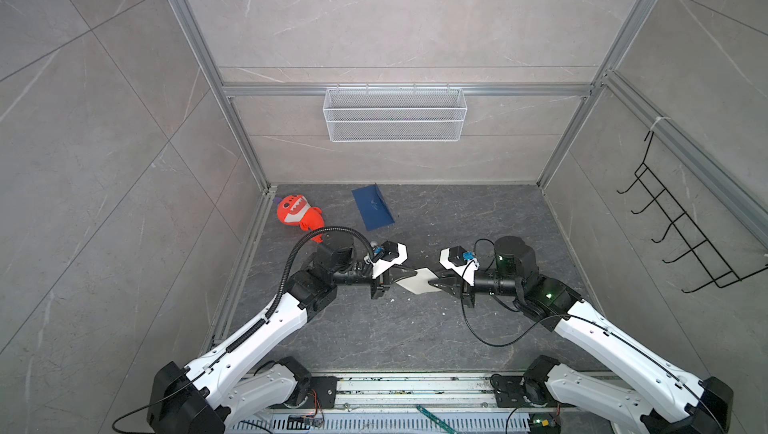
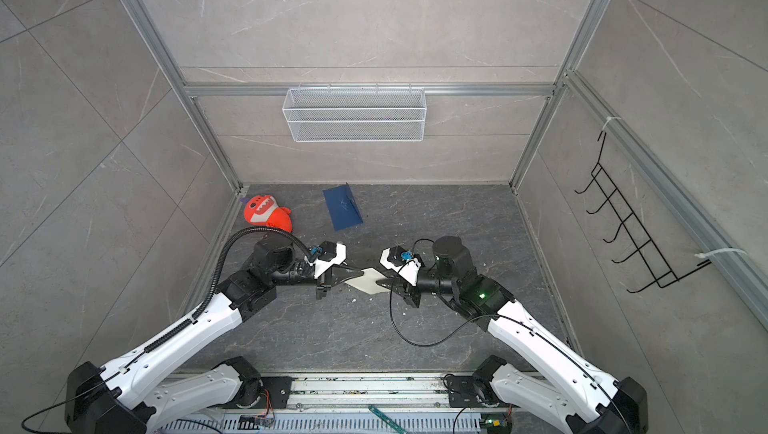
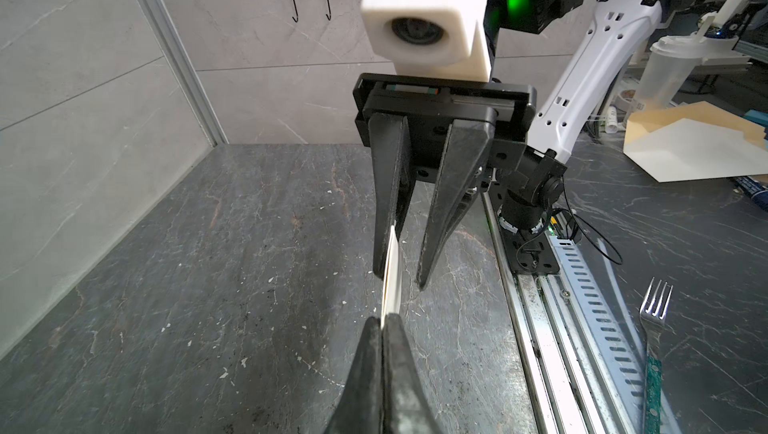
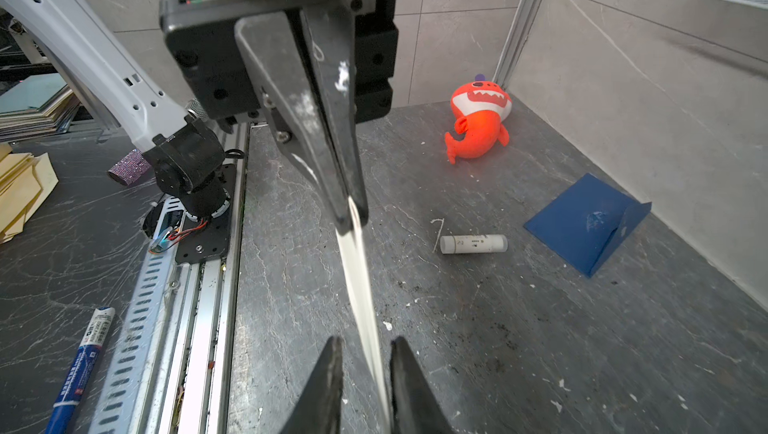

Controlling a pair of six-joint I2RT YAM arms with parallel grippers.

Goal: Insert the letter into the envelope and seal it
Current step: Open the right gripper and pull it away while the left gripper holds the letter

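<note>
Two grippers meet tip to tip at the middle of both top views, and the letter [image 1: 419,282] [image 2: 368,283] spans the short gap between them as a pale, skewed sheet held above the dark marbled tabletop [image 1: 374,328]. The left gripper [image 1: 413,273] [image 2: 361,273] comes in from the left of the frame, with its fingers pressed together on one end of the sheet. Its wrist view shows that pinch at bottom centre [image 3: 384,319], the letter [image 3: 392,270] rising edge-on from it.

The right gripper [image 1: 433,279] [image 2: 378,282] faces it from the right. Its fingers stand a narrow way apart [image 4: 367,342], and the letter [image 4: 359,282] runs between them without being clamped. In the left wrist view, the sheet lies against one finger of this gripper [image 3: 401,276] while the other finger stands clear of it.

The envelope [image 1: 373,208] [image 2: 343,207], dark navy, lies flat on the table above and left of the grippers, near the back wall and well apart from the letter. In the right wrist view [image 4: 577,224] its flap stands up and a small pale mark shows on its face. A white glue stick [image 4: 473,243] lies on its side between the envelope and the held sheet. An orange shark plush [image 1: 297,213] [image 2: 266,213] rests in the far left corner of the table.
</note>
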